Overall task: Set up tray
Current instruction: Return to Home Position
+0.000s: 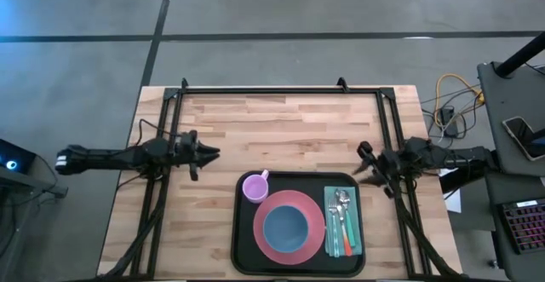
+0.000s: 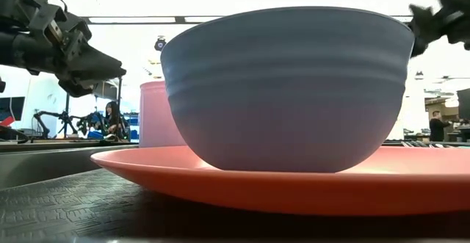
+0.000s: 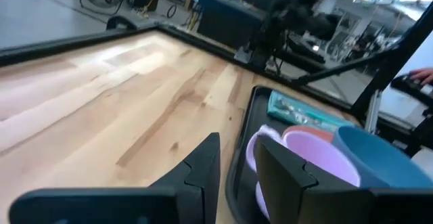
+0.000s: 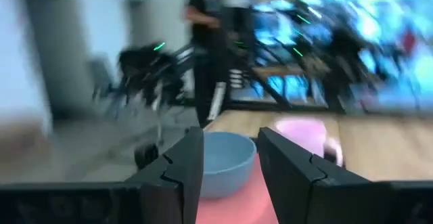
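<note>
Tray (image 1: 247, 241) sits at near edge of worktop (image 1: 281, 129), slightly right of centre. On it: pink plate (image 1: 318, 227) w/ blue bowl (image 1: 285, 226), lilac cup (image 1: 255, 187) at far-left corner, blue napkin (image 1: 357, 231) at right w/ cutlery (image 1: 341, 218) on top. L hand (image 1: 213, 153) hovers left of tray, fingers slightly parted, empty. R hand (image 1: 361, 164) hovers by tray's far-right corner, fingers spread, empty.

Overhead and close low cameras share the bowl (image 1: 284, 224).

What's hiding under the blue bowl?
The blue bowl sits on a pink plate, which rests on the black tray. The plate's middle is covered by the bowl.
</note>
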You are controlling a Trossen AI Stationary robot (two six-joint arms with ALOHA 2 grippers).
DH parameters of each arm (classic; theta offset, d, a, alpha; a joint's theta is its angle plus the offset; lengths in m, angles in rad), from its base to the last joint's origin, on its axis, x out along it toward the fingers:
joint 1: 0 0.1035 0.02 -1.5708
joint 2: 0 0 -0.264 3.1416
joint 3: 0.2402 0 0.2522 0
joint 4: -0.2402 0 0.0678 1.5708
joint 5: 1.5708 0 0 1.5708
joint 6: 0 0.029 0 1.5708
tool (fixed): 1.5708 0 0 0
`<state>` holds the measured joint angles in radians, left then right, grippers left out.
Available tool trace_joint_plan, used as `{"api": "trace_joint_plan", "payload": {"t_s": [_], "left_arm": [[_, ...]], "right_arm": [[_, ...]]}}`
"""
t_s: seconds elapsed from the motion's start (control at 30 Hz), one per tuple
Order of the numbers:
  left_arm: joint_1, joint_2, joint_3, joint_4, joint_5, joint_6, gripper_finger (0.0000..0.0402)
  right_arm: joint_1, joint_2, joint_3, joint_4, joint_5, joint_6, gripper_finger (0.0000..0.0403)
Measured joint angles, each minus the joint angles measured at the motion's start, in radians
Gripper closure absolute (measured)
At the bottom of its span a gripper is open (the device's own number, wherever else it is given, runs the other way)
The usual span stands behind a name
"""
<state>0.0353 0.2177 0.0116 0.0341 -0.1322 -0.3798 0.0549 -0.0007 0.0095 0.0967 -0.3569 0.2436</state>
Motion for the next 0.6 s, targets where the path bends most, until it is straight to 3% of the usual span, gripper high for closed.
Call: {"api": "trace_joint_plan", "payload": {"t_s": [0.13,0.2,0.3,0.4,0.6], "left_arm": [[0.000,0.035,0.000,0.000,-0.001,0.000,0.0327],[0.000,0.051,0.000,0.000,0.000,0.000,0.0327],[0.000,0.081,0.000,0.000,0.000,0.000,0.0327],[0.000,0.105,0.000,0.000,0.000,0.000,0.0327],[0.000,0.154,0.000,0.000,0.000,0.000,0.0327]], "right_arm": [[0.005,0.001,0.000,-0.013,-0.162,-0.369,0.0275],[0.005,0.000,0.000,-0.009,-0.168,-0.473,0.0275],[0.006,0.000,0.000,-0.013,-0.278,-0.561,0.0275],[0.006,0.000,0.000,-0.008,-0.335,-0.463,0.0275],[0.012,0.001,0.000,-0.014,-0.323,-0.194,0.0275]]}}
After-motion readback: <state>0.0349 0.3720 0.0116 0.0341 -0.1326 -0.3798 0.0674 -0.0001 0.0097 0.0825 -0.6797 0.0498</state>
